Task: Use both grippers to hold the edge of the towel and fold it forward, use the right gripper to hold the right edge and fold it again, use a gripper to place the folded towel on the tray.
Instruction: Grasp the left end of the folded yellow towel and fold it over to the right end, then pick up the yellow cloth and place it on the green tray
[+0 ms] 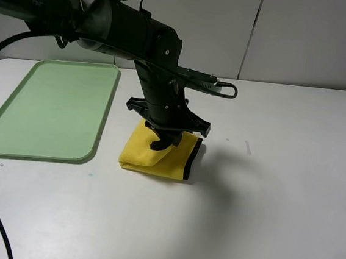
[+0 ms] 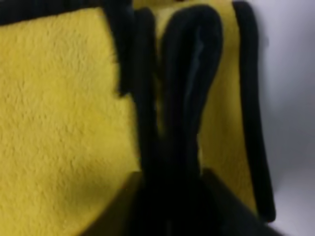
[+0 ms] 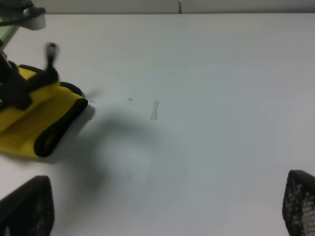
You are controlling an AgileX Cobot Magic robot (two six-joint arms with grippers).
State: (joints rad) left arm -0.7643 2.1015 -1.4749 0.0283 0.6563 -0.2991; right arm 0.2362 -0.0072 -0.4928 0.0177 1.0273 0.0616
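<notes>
Found the towel (image 1: pixel 157 157) folded into a thick yellow pad on the bench (image 1: pixel 277 194), just right of the tray (image 1: pixel 46 111) and not touching it, black edge (image 1: pixel 192 159) stacked along the right side. Judged it light, soft and plush, quick to sag and to fall open if lifted by one layer only; neither slippery nor fragile. Reckoned the best hold to be across all layers at the trimmed side or at the fold, pinched deep to keep every layer in. Saw the left hand (image 1: pixel 164 142) down on the far part of the pad; could not make out its state in the blurred wrist view, pinching the cloth or parted. Saw the right hand (image 3: pixel 162 204) spread wide over bare bench, well apart from the towel, holding nothing. Noted a smooth, flat, matt white bench with a faint mark or two right of the towel and ample space around. Noted the tray bare, pale green, low-rimmed, likely easy to clear with a small lift. Noted a plain white wall (image 1: pixel 304 38) behind, even light, and a soft arm shadow right of the towel.
</notes>
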